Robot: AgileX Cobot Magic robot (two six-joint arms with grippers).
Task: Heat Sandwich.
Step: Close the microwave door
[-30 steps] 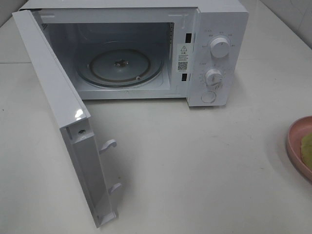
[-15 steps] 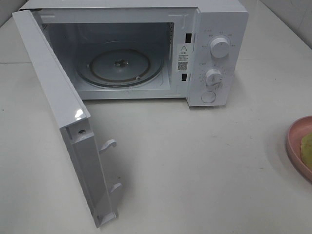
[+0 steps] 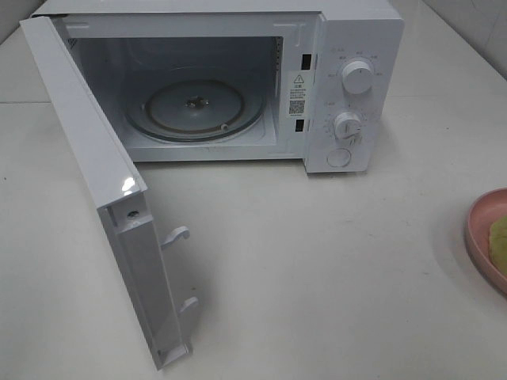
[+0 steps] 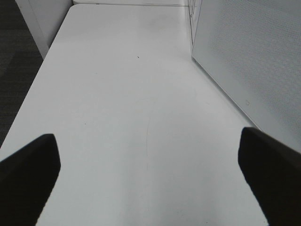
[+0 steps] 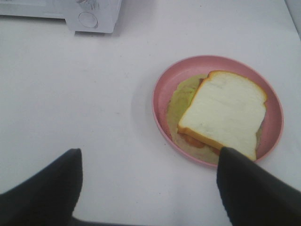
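No change over the last second: microwave (image 3: 214,87) door open, sandwich (image 5: 221,115) on plate (image 5: 164,89) at counter's right edge, both hands open, empty.

microwave (image 3: 238,79) sitting at the back of the surface (image 3: 317,261), its door (image 3: 103,198) swinging open to the left, turntable (image 3: 194,111) lying inside, plate (image 3: 485,237) resting at the right edge, sandwich (image 5: 223,113) lying on it
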